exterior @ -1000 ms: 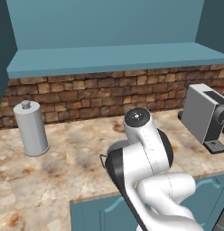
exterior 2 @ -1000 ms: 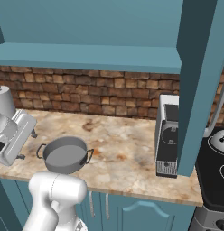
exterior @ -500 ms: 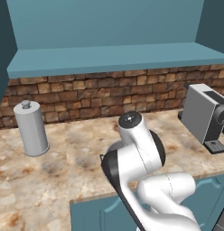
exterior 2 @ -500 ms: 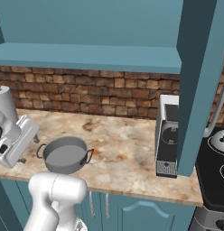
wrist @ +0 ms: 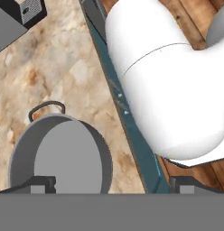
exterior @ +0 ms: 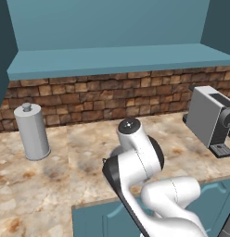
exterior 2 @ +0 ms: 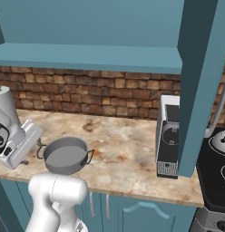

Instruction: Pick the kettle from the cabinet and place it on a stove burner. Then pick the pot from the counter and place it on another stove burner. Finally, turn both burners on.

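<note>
Below my hand sat the pot (wrist: pixel 59 153), on the counter (exterior 2: pixel 128 149) near its front edge, waiting; my pincer (wrist: pixel 109 184) hung wide apart and empty. Far right, the kettle (exterior 2: pixel 222 141) stood on a burner. Pot and knobs remained, I judged.

Hand (wrist: pixel 111 184) pointing down, fingers spread wide, holding nothing.

I see the marbled tabletop (exterior 2: pixel 128 149) running along the brick wall. Pot (exterior 2: pixel 66 156) sits near its front edge, left side. Coffee machine (exterior 2: pixel 168 136) stands at right, by the cooktop (exterior 2: pixel 216 181). Grey canister (exterior: pixel 31 131) stands far left near the wall.
</note>
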